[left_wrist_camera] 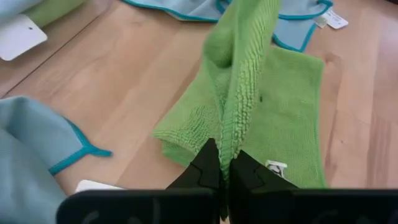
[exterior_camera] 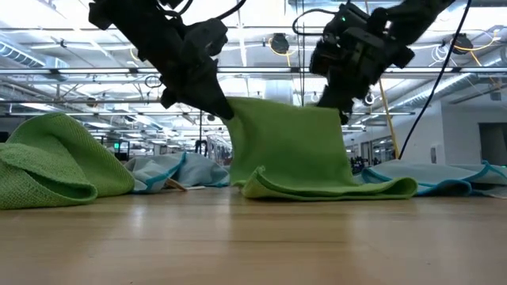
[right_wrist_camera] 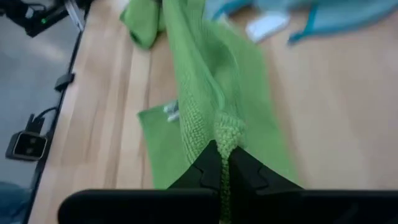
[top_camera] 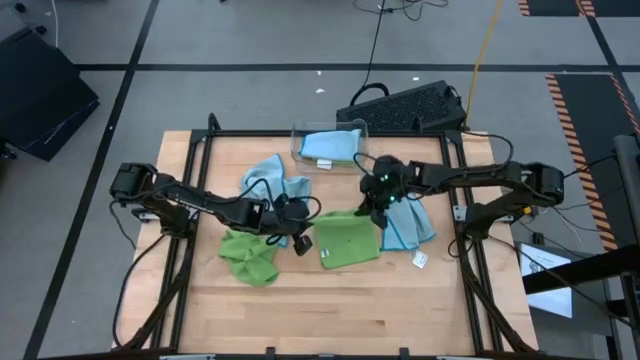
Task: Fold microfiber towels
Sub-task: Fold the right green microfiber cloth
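Low view: both grippers lift one green towel

Left gripper (exterior_camera: 226,111) and right gripper (exterior_camera: 342,111) each have jaws clamped on a top corner of the lime green towel (exterior_camera: 289,150) at frame center. Its lower part lies folded on the counter (exterior_camera: 253,237). Other towels lie around.

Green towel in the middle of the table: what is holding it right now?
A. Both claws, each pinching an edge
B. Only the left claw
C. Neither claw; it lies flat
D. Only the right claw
A: the left claw and the right claw are each shut on an edge of the green towel, holding its upper part off the table while its lower part rests there.
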Available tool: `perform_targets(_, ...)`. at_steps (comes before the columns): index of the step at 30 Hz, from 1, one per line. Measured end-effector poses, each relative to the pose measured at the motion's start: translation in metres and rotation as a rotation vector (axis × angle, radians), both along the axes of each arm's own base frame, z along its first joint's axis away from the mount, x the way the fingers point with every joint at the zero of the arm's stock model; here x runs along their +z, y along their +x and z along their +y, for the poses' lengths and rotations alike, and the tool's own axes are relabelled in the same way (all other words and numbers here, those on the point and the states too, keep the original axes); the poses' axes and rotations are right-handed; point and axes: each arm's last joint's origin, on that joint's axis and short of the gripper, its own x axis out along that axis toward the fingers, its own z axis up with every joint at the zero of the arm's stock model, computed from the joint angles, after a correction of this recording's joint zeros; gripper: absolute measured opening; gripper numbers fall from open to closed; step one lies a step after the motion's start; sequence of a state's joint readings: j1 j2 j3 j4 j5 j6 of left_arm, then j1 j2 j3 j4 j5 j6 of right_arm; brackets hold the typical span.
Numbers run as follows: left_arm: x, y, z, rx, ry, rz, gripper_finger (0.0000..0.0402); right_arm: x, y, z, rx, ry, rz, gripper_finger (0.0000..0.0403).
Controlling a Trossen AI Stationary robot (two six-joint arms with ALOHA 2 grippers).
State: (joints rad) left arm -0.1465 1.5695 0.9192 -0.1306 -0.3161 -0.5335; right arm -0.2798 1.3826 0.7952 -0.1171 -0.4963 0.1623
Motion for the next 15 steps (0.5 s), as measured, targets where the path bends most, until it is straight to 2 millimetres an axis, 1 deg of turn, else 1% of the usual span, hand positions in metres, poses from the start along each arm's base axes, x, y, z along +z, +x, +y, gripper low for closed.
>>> perform_targets(4, -0.007, 0.003, -0.001, 0.011, -0.010, 0.018, 0.0005, -0.022, -0.009, 0.009, -0.027, 0.040, 0.050, 0.0000)
perform_targets(7, -0.013, 0.007, -0.001, 0.011, -0.014, 0.007, 0.0003, -0.032, -0.018, 0.012, -0.078, 0.034, 0.091, 0.0000)
perform_targets(10, -0.012, 0.011, 0.000, 0.017, -0.017, -0.022, 0.0004, -0.033, -0.020, 0.009, -0.118, -0.008, 0.082, 0.0000)
perform_targets(13, -0.014, 0.012, 0.004, 0.031, -0.015, -0.025, 0.0004, -0.030, -0.021, 0.004, -0.142, -0.069, 0.053, 0.0000)
perform_targets(15, -0.012, 0.014, 0.007, 0.048, -0.016, -0.054, 0.0003, -0.029, -0.023, 0.000, -0.157, -0.117, 0.051, 0.0000)
